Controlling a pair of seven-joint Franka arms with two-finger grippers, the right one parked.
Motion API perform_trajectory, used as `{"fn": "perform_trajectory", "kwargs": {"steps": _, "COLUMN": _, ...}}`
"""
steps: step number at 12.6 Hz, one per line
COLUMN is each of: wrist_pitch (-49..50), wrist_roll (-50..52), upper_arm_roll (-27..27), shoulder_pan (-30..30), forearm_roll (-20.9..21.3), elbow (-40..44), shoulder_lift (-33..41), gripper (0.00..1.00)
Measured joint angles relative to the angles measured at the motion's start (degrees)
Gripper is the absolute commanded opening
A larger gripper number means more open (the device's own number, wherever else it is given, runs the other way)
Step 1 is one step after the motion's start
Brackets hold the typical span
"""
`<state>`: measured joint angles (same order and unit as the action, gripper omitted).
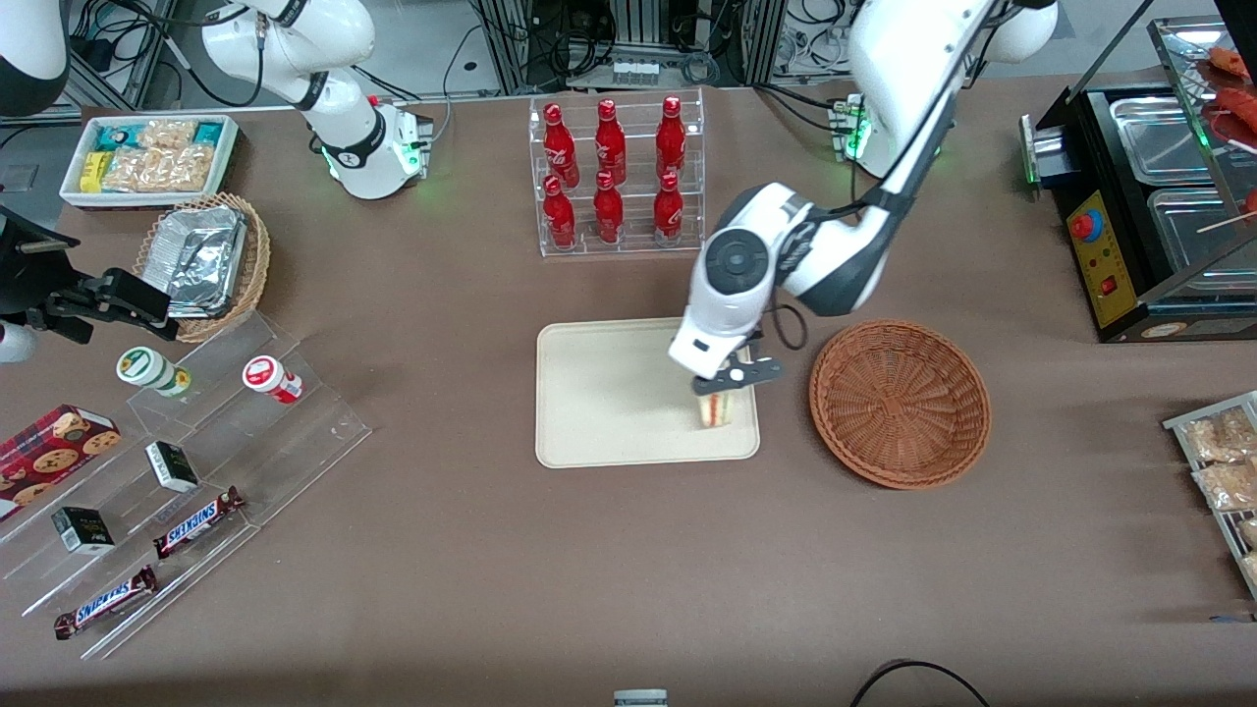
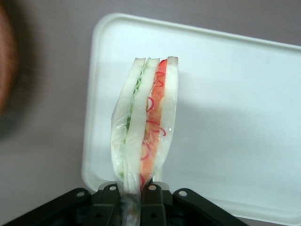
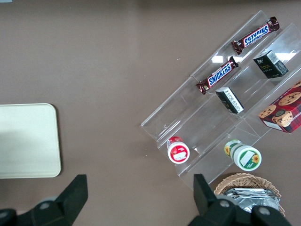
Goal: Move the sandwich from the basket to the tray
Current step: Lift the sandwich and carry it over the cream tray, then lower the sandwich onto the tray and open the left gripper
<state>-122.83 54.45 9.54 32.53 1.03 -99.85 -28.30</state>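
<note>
**Lowering the wedge onto the tray**

Nearest the wrist camera, the gripper [image 2: 133, 200] has its fingers [image 2: 109, 197] closed tight on the wrapped end of the sandwich [image 2: 143, 125], which juts straight out from the fingertips with its red and green layers showing. Beneath it lies the tray [image 2: 235, 108], and the wedge hangs near the tray's edge, on the side toward the basket [image 1: 900, 403], now empty. A good release would likely mean lowering until the bread rests flat, then parting the fingers slowly so the film wrap does not cling.
</note>
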Motion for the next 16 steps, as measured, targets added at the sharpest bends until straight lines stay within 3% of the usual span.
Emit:
{"fn": "perform_trajectory", "kwargs": {"steps": 4, "wrist_pitch": 0.0, "wrist_roll": 6.9, "upper_arm_roll": -0.1, "shoulder_pan": 3.8, "forearm_roll": 3.5, "elbow": 8.5, "shoulder_lift": -7.3, "gripper": 0.04}}
{"fn": "perform_trajectory", "kwargs": {"steps": 8, "wrist_pitch": 0.0, "wrist_roll": 10.5, "upper_arm_roll": -0.1, "shoulder_pan": 5.8, "forearm_roll": 4.0, "elbow": 12.4, "shoulder_lift": -11.5, "gripper": 0.06}}
{"fn": "perform_trajectory", "kwargs": {"steps": 10, "wrist_pitch": 0.0, "wrist_roll": 11.5, "upper_arm_roll": -0.1, "shoulder_pan": 6.3, "forearm_roll": 4.0, "elbow": 13.2, "shoulder_lift": -12.1, "gripper": 0.12}}
{"fn": "perform_trajectory", "kwargs": {"steps": 11, "wrist_pitch": 0.0, "wrist_roll": 11.9, "upper_arm_roll": -0.1, "shoulder_pan": 6.6, "forearm_roll": 4.0, "elbow": 13.4, "shoulder_lift": -12.4, "gripper": 0.36}}
{"fn": "perform_trajectory", "kwargs": {"steps": 12, "wrist_pitch": 0.0, "wrist_roll": 12.2, "upper_arm_roll": -0.1, "shoulder_pan": 7.0, "forearm_roll": 4.1, "elbow": 13.6, "shoulder_lift": -12.8, "gripper": 0.76}}
{"fn": "perform_trajectory", "kwargs": {"steps": 13, "wrist_pitch": 0.0, "wrist_roll": 12.4, "upper_arm_roll": -0.1, "shoulder_pan": 7.3, "forearm_roll": 4.1, "elbow": 13.9, "shoulder_lift": -13.2, "gripper": 1.00}}
{"fn": "perform_trajectory", "kwargs": {"steps": 16, "wrist_pitch": 0.0, "wrist_roll": 12.5, "upper_arm_roll": -0.1, "shoulder_pan": 7.5, "forearm_roll": 4.1, "elbow": 14.4, "shoulder_lift": -13.5, "gripper": 1.00}}
